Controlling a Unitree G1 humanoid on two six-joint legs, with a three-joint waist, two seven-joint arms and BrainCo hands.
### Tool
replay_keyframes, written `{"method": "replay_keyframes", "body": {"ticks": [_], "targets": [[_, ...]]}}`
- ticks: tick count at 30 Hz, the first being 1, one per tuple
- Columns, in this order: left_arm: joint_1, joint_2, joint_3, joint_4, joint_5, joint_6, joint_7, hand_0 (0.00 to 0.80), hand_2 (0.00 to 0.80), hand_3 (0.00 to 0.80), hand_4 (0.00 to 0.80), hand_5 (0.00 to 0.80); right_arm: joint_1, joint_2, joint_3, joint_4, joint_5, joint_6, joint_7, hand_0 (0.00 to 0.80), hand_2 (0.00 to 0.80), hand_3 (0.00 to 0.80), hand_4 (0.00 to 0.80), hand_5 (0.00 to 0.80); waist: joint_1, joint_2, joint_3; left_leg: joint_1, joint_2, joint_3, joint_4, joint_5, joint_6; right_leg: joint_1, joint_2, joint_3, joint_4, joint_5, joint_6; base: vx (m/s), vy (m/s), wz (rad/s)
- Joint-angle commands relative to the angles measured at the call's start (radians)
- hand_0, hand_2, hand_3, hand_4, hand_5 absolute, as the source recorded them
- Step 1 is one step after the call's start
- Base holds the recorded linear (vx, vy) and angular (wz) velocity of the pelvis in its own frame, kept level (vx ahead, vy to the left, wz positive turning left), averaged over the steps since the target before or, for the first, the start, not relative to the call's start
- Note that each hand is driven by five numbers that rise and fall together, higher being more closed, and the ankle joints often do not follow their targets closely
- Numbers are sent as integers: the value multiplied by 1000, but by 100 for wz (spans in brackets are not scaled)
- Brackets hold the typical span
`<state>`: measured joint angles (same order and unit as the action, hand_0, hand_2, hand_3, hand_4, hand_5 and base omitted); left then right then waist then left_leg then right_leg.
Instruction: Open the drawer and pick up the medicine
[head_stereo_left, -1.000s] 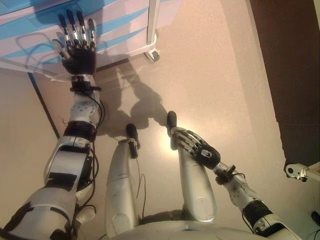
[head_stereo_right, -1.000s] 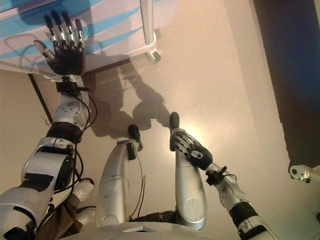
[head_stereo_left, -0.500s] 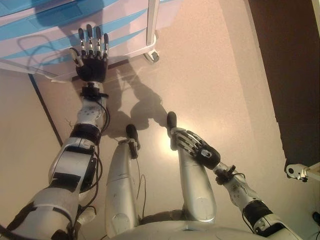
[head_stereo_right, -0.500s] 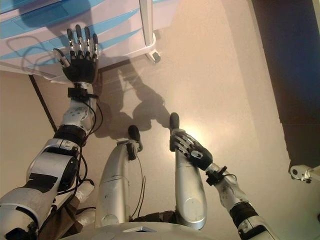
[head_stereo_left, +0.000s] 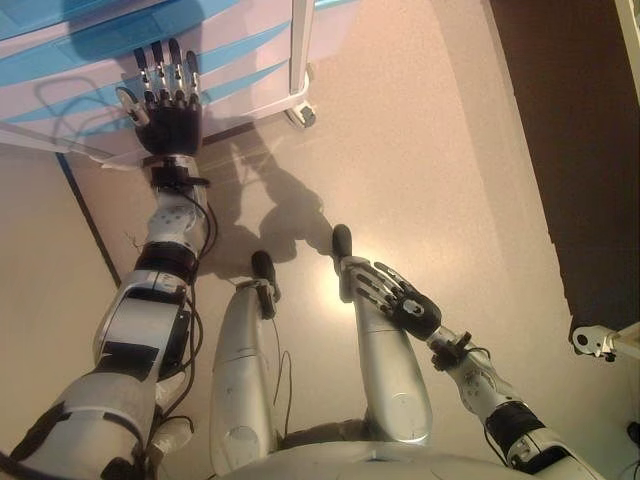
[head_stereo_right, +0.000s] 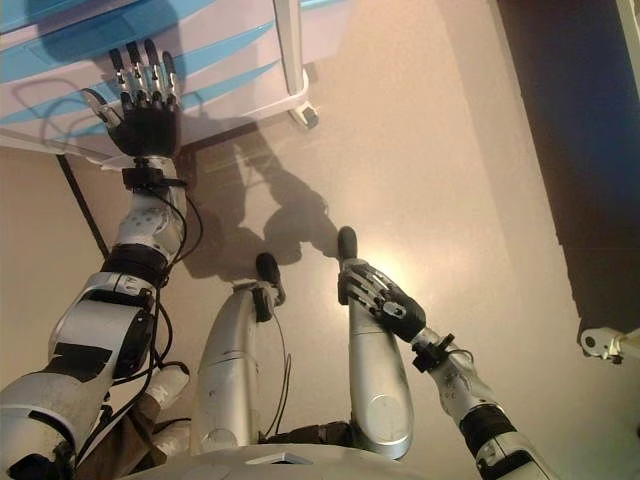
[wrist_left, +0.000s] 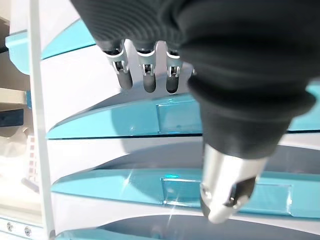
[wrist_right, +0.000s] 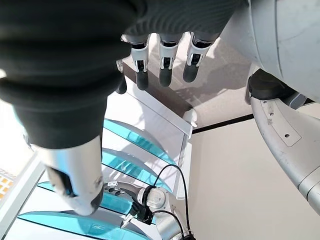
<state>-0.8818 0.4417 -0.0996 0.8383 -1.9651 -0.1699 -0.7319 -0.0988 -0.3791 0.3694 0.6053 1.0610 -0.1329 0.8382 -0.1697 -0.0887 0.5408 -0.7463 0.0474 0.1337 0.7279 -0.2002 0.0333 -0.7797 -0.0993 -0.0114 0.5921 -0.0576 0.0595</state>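
left hand raised before the white drawer unit with blue drawer fronts, fingers straight and spread, holding nothing, not seen touching a drawer. drawers all closed in the wrist view; medicine nowhere visible. right hand low beside the body above the floor, fingers relaxed and empty.

**Where everything sits**

The drawer unit stands ahead of me on my left, its drawers stacked one over another, all pushed in. My left hand is up in front of them. My right hand hangs low on my right, well apart from it.
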Motion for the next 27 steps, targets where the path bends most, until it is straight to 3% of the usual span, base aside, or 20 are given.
{"method": "replay_keyframes", "body": {"ticks": [1,12,22,23,24,27], "targets": [[-71,17,70,-82,-7,-44,-22,0,0,0,0,0,118,-32,107,61,-14,40,15,0,0,0,0,0,8,35,-21,59,-75,21,-228,20,35,-7,74,-45,120,-117,-31,0,0,0],[-116,46,77,-89,-7,-100,11,0,0,0,0,0,113,-41,100,85,-7,30,23,0,0,0,0,0,10,41,-21,61,-80,24,-230,24,32,1,67,-45,106,-121,-36,0,0,0],[-131,55,105,-171,-7,-176,-91,0,0,0,0,0,116,-49,91,105,3,15,37,0,0,0,0,0,19,46,-21,64,-84,17,-230,24,29,10,62,-47,94,-133,-44,0,0,0],[-132,56,104,-175,-7,-177,-103,185,185,185,185,185,116,-49,90,107,1,13,37,0,0,0,0,0,19,47,-21,64,-84,18,-230,24,28,10,61,-48,93,-133,-45,0,0,0],[-135,59,102,-178,-7,-181,-113,800,800,800,800,800,115,-50,87,110,-2,11,38,0,0,0,0,0,20,50,-21,65,-85,19,-231,25,28,12,60,-48,92,-134,-46,0,0,0],[-145,69,93,-182,-7,-188,-127,800,800,800,800,800,115,-52,82,115,-2,9,41,0,0,0,0,0,21,53,-21,71,-85,21,-234,26,24,19,55,-50,89,-137,-47,0,0,0]]}}
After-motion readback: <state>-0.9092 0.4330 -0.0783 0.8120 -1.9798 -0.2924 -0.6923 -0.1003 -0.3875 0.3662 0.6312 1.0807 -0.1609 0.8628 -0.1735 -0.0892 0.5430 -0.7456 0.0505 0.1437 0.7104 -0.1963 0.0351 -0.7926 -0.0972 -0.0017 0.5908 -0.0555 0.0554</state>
